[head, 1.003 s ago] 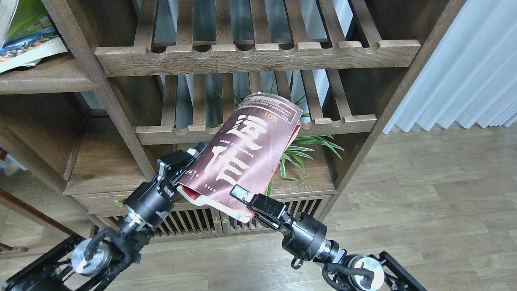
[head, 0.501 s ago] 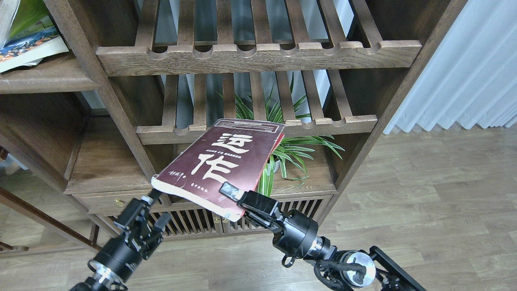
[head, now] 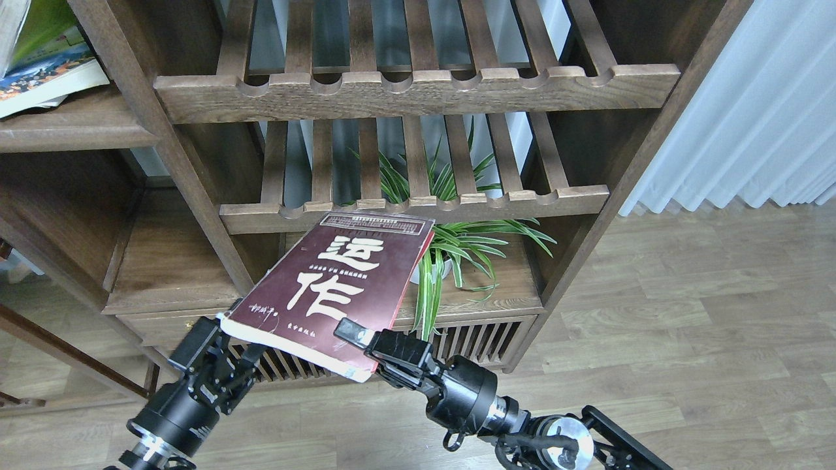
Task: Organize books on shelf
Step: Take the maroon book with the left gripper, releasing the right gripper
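The large maroon book (head: 333,287) with white Chinese characters is held flat, tilted, in front of the bookcase's lower part. My right gripper (head: 357,337) is shut on its near right corner. My left gripper (head: 223,349) is open just under the book's near left corner; I cannot tell whether it touches it. The yellow-green book (head: 40,29) and the colourful book (head: 46,77) lie on the solid upper left shelf (head: 78,127), partly cut off by the view's edge.
Two slatted racks (head: 418,91) (head: 418,207) fill the bookcase's middle bay. A green potted plant (head: 457,251) stands on the board behind the book. A bare solid board (head: 170,261) is at lower left. A white curtain (head: 751,98) hangs at the right.
My left gripper has let go of the maroon book and dropped below it. The book has flattened out and moved down and left in my right gripper.
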You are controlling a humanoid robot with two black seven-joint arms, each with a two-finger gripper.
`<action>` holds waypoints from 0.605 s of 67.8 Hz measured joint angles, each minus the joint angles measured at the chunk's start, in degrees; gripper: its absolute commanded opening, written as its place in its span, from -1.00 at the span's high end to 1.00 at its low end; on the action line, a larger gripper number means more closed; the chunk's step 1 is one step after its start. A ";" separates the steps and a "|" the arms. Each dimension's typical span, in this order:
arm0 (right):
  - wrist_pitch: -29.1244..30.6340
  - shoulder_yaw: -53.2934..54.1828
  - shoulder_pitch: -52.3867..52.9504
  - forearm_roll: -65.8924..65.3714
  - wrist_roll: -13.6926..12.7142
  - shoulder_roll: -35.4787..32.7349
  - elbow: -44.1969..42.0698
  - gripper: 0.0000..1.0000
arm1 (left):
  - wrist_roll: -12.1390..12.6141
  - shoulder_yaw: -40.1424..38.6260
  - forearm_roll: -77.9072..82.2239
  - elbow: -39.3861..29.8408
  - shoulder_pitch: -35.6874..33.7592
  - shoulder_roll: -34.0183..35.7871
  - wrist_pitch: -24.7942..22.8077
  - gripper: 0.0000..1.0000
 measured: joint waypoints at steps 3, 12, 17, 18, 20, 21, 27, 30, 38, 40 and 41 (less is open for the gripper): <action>0.00 -0.05 0.00 0.01 0.00 0.00 -0.44 0.93 | -0.04 -0.55 0.00 -0.81 0.90 0.07 0.00 -0.99; 0.00 -0.15 0.05 0.20 0.00 0.00 -1.56 0.93 | -0.09 -1.72 0.00 -2.40 3.03 0.13 0.00 -0.99; 0.00 -0.21 0.11 0.25 0.00 0.00 -1.72 0.93 | -0.09 -1.66 0.00 -2.63 3.53 0.13 0.00 -0.99; 0.00 -0.22 0.12 0.25 0.00 0.00 -1.74 0.93 | -0.09 -1.60 0.00 -2.65 3.56 0.13 0.00 -0.99; 0.00 -0.23 0.14 0.26 0.00 0.00 -1.75 0.93 | -0.08 -1.41 0.03 -2.68 3.62 0.09 0.00 -0.99; 0.00 -0.25 0.15 0.26 0.01 0.00 -1.75 0.93 | -0.07 -1.28 0.07 -2.69 3.64 0.02 0.00 -0.99; 0.00 -0.32 0.23 0.26 0.00 0.00 -1.76 0.93 | 0.12 -0.43 0.38 -2.72 3.56 -0.68 0.00 -0.99; 0.00 -0.33 0.25 0.26 0.00 0.00 -1.75 0.93 | 0.23 0.05 0.59 -2.72 3.39 -1.10 0.00 -0.99; 0.00 -0.34 0.27 0.17 0.00 0.00 -1.48 0.93 | 0.55 1.36 1.70 -2.61 2.55 -2.50 0.00 -0.97; 0.00 -0.34 0.27 0.15 0.01 0.00 -1.45 0.93 | 0.55 1.54 1.93 -2.45 2.27 -2.87 0.00 -0.96; 0.00 -0.34 0.27 0.14 0.01 0.00 -1.43 0.93 | 0.56 1.69 2.06 -2.38 2.06 -3.10 0.00 -0.96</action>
